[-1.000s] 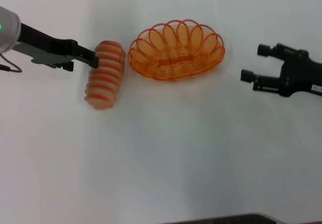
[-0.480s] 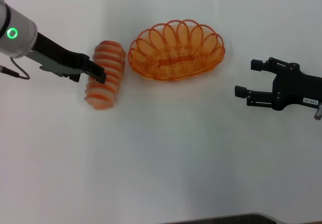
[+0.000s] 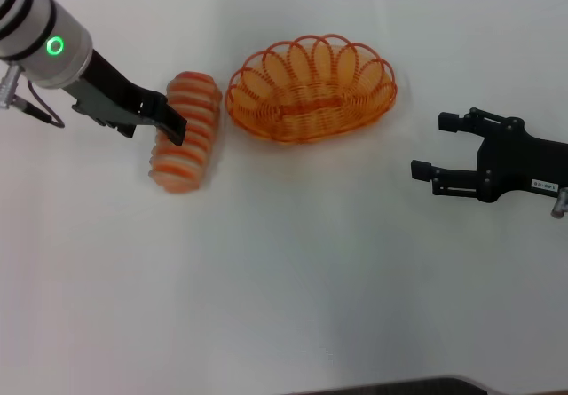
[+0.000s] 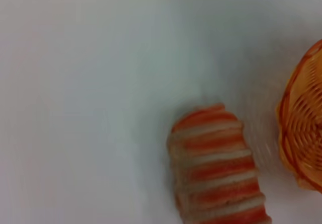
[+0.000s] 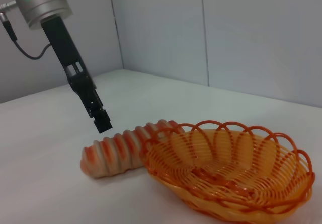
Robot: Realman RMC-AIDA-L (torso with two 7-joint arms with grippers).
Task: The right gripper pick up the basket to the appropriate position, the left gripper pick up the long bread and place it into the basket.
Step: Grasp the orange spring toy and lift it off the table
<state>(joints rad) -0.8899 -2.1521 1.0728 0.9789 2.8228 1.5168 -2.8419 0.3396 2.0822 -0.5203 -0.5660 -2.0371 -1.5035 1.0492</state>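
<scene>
Since a second ago my left gripper [image 3: 176, 131] has swung over the ridged orange-and-cream long bread [image 3: 185, 131], which lies just beside the orange wire basket [image 3: 311, 87]; fingers open. Right gripper [image 3: 437, 146], open wide, holds still.

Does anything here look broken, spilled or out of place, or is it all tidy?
Nothing stands out. The basket sits upright and empty on the white table, with the long bread lying whole just beside it. The left gripper hovers above the bread, and the right gripper waits open off to the basket's other side.
</scene>
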